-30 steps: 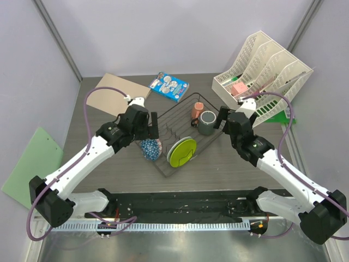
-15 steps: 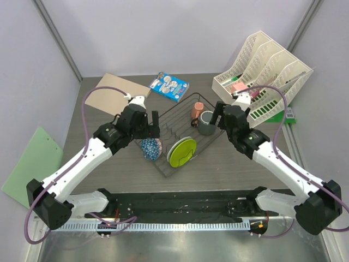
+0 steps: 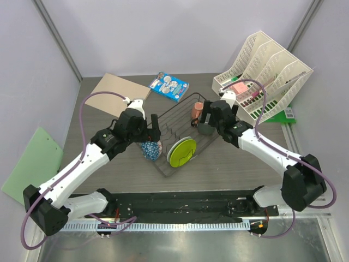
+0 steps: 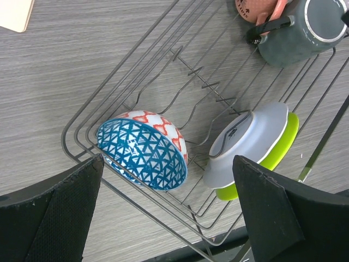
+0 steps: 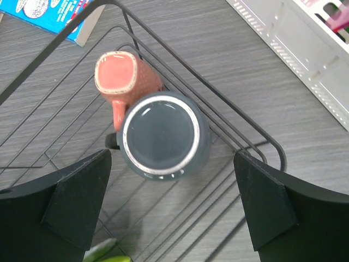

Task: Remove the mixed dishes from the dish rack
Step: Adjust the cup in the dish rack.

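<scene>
Your left fingers point(image 4: 54, 213), over the blue bowl point(image 4: 143, 150), and right fingers point(image 5: 71, 210), over the grey mug point(image 5: 161, 135), hung wide open and empty above the mid-table dish rack point(image 3: 172, 123); descending off-centre could have toppled the salmon-pink cup point(image 5: 121, 75) touching the mug.

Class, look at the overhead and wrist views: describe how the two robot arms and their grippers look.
The left arm and right arm are white shells joined by black joints, on black bases. A purple cable loops along each. The left gripper and right gripper each have two broad matte-black fingers with slanted tips.
</scene>
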Motion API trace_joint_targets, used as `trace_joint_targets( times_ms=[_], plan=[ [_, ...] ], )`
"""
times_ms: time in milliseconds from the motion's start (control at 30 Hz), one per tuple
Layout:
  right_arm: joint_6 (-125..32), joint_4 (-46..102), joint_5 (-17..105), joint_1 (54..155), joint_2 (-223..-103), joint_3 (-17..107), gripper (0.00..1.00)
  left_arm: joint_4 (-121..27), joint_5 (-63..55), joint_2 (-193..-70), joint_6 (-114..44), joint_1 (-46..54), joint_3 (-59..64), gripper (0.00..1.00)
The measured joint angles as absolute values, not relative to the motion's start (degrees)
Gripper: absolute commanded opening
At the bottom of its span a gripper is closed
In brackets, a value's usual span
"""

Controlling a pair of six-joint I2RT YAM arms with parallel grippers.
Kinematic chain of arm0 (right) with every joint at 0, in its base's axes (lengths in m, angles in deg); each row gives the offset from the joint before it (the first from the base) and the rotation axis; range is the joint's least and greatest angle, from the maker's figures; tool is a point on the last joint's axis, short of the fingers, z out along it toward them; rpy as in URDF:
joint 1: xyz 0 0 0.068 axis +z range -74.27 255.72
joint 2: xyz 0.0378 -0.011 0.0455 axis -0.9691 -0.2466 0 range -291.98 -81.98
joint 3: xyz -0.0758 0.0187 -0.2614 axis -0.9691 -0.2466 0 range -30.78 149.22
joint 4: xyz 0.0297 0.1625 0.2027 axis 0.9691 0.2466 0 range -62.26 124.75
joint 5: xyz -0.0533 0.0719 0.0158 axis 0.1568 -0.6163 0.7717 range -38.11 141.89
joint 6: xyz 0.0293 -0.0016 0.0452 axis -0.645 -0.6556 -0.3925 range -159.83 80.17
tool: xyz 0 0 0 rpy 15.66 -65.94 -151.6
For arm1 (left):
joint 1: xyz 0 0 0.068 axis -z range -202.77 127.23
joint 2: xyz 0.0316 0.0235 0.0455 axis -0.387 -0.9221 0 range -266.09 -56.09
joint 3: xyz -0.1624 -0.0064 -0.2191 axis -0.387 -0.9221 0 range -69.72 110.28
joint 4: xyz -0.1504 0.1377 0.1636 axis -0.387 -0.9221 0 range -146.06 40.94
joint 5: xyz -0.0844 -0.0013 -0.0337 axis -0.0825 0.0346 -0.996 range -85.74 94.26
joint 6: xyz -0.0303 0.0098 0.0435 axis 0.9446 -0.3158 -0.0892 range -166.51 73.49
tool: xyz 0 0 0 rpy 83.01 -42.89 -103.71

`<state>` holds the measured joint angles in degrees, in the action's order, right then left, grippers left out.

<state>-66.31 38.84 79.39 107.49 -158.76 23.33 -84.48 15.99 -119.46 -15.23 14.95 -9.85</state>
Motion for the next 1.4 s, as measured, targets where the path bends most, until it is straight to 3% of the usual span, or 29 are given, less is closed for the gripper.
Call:
trace_joint_targets(
  times_ms=[533, 1133, 1400],
  plan=[
    [-63.9, 36.7, 79.1, 107.5, -171.6, 28.2, 1.00, -84.4, 15.7, -119.2, -15.2, 14.9, -11.9, 1.00],
    [-63.5, 32.7, 81.0, 107.5, -177.0, 30.7, 1.00, -84.4, 15.7, -119.2, -15.0, 14.9, -12.9, 1.00],
    [-64.4, 31.4, 81.8, 107.4, -176.7, 29.7, 0.89, -84.4, 15.7, -119.2, -15.0, 14.9, -13.0, 1.00]
  ],
)
